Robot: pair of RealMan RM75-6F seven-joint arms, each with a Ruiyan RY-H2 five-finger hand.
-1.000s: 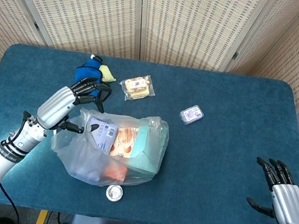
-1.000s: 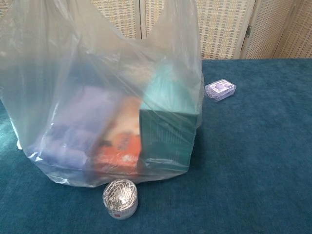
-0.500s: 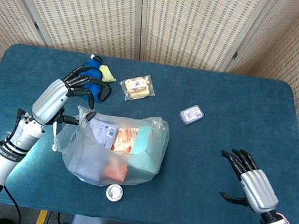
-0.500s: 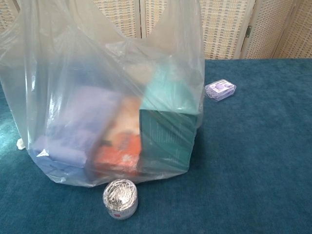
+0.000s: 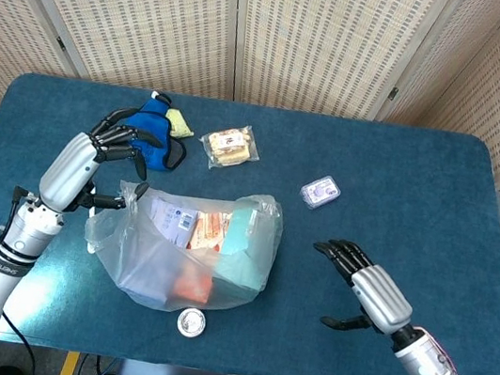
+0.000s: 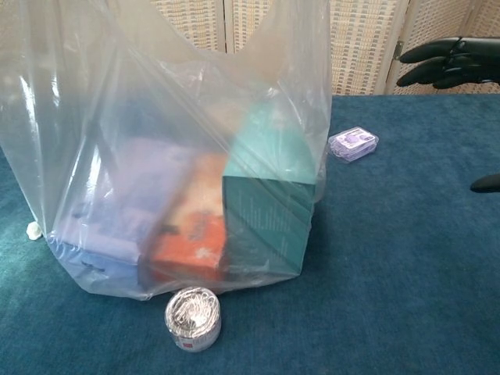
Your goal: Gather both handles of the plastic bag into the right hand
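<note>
Neither handle is in my right hand [image 5: 368,295] yet: it hovers to the right of the plastic bag [image 5: 185,249], fingers spread and empty. My left hand [image 5: 96,152] seems to pinch the bag's left handle; I cannot tell for sure. The bag stands on the table [image 5: 404,174], thin and clear, showing a teal box [image 6: 269,199] and packets inside.

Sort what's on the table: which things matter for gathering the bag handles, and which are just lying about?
Part of the job: plastic bag; left hand, holding the bag's left handle; right hand, open, apart from the bag.

Lying about: paperclip tub; small clear case; snack packet; blue cloth item.
</note>
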